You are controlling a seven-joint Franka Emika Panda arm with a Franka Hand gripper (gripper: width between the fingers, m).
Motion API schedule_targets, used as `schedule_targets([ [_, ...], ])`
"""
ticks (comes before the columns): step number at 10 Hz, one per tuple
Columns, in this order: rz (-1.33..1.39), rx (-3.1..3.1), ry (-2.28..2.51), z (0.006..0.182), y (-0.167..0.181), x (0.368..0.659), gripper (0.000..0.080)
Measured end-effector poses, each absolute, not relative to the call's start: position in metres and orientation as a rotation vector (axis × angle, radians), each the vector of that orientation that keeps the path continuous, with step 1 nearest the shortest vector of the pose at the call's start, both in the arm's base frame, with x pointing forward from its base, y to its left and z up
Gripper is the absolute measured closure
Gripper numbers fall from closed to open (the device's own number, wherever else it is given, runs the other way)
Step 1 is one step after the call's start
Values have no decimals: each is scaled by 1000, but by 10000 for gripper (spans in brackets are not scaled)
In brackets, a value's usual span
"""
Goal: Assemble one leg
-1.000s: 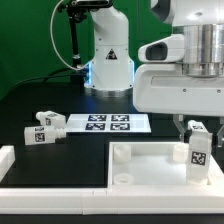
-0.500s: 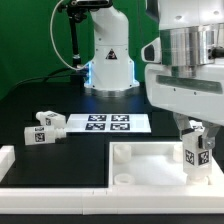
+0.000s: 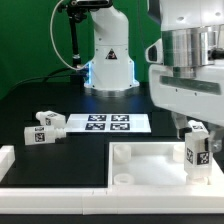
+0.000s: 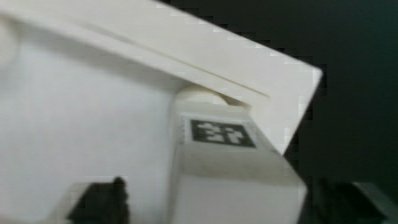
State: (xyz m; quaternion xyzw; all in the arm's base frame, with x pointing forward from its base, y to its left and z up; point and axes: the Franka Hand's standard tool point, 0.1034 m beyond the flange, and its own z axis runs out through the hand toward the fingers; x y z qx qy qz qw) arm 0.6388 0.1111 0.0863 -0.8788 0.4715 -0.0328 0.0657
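Observation:
A leg (image 3: 197,153), a small white oblong block with a tag, stands upright in the corner socket of the white tabletop (image 3: 145,165) at the exterior view's right. My gripper (image 3: 197,131) reaches down over its top. In the wrist view the leg (image 4: 233,150) runs from the round socket (image 4: 201,98) toward the camera, between my two dark fingertips (image 4: 107,200). One finger lies against the leg. A strip of tabletop shows between the leg and the other finger. The jaws stand open around the leg.
Two more tagged legs (image 3: 46,120) (image 3: 41,137) lie on the black table at the exterior view's left. The marker board (image 3: 106,123) lies behind the tabletop. A white raised ledge (image 3: 12,158) runs along the front left. The robot base (image 3: 108,60) stands at the back.
The wrist has turned but hardly shifted. The leg stays upright in the corner socket, moved only slightly.

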Motion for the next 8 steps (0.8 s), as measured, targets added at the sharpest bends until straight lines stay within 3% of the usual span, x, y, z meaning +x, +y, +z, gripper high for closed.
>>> schedule_targets([
  [1,-118,-2797,1152,86,116,638,227],
  [2,-133,-2852,1021,86,119,637,166],
  [3,-155,-2856,1000,86,118,636,155],
  [8,-191,-3061,283,82,120,636,151],
])
